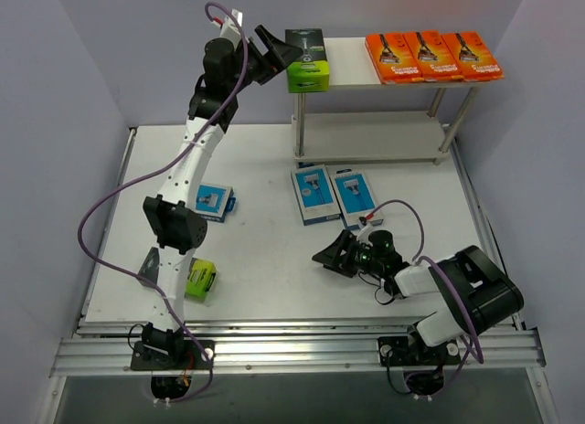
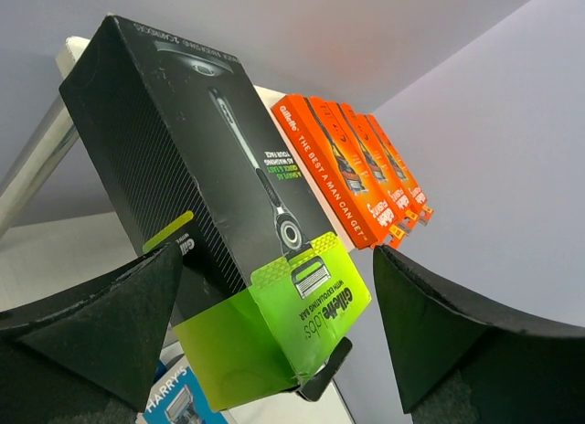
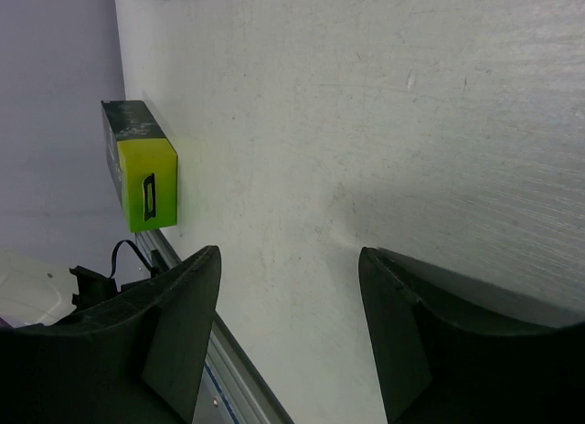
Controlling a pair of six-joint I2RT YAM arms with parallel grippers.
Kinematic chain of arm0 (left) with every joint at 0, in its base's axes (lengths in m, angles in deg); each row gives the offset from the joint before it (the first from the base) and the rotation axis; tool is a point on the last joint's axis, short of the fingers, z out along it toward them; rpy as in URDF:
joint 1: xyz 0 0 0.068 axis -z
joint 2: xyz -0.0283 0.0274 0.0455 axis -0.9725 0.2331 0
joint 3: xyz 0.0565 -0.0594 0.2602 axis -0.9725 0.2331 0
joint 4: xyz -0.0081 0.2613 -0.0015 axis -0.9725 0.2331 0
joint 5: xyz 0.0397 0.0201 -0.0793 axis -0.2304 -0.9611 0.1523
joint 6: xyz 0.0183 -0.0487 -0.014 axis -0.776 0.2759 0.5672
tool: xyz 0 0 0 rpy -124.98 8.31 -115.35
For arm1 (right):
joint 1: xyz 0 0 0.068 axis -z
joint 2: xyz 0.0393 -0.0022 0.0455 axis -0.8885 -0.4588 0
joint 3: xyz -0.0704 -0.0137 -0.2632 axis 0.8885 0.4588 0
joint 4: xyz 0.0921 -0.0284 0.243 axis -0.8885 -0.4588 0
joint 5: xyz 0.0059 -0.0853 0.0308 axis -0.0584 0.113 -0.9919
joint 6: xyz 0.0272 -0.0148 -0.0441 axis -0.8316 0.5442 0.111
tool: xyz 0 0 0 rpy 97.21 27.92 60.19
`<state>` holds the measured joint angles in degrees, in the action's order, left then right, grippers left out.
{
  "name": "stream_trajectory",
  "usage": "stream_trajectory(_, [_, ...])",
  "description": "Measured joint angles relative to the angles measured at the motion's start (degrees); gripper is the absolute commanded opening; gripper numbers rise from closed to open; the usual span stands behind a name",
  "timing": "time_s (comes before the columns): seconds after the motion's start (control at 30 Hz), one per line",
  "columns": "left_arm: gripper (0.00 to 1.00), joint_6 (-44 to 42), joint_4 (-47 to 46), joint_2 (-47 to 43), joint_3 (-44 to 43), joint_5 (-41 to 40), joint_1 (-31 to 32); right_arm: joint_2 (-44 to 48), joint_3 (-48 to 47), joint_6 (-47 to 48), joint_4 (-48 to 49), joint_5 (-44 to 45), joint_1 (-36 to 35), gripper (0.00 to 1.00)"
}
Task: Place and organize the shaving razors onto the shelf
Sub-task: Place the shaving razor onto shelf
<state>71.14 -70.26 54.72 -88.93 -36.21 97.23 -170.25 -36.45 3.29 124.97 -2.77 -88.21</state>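
Top external: black razor pack (image 1: 201, 280) half hidden behind left arm (image 1: 178, 196); left hand (image 1: 281, 54), right hand (image 1: 326, 252) open.

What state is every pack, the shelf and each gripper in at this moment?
Shelf black pack: lying on top board, left end.
Orange packs: three side by side, top board, right.
Blue packs: three, flat on table.
Table black pack: lying near front left.
Left gripper: open, beside shelf black pack.
Right gripper: open, empty, low over table.
Shelf: upright.
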Motion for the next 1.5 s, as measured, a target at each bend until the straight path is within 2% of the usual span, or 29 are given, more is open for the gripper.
stream_trajectory(0.3, [0.94,0.0,-4.5,1.3,0.0,-0.1,1.5,-1.4,-0.1,0.0,2.0,-0.8,0.0,0.58])
stream_trajectory(0.93, [0.94,-0.1,-7.2,5.0,-0.7,-0.1,3.1,-2.9,-0.5,-0.1,3.4,-2.1,0.0,0.58])
stream_trajectory(1.07, [0.94,-1.7,-8.0,-0.9,8.2,0.0,2.6,0.3,-1.6,1.4,-2.4,-1.9,0.0,0.58])
stream_trajectory(1.23, [0.94,-3.7,-7.2,-14.0,22.9,1.1,0.4,8.0,-7.6,6.2,-16.1,-1.1,-0.1,0.59])
stream_trajectory(1.33, [0.94,-4.1,-8.1,-23.9,32.7,2.5,-3.5,12.5,-12.9,9.0,-22.6,-0.3,-0.1,0.58])
stream_trajectory(1.5, [0.94,-6.2,-9.2,-42.3,48.9,3.2,-14.2,16.5,-22.0,13.4,-31.6,1.0,-0.8,0.58])
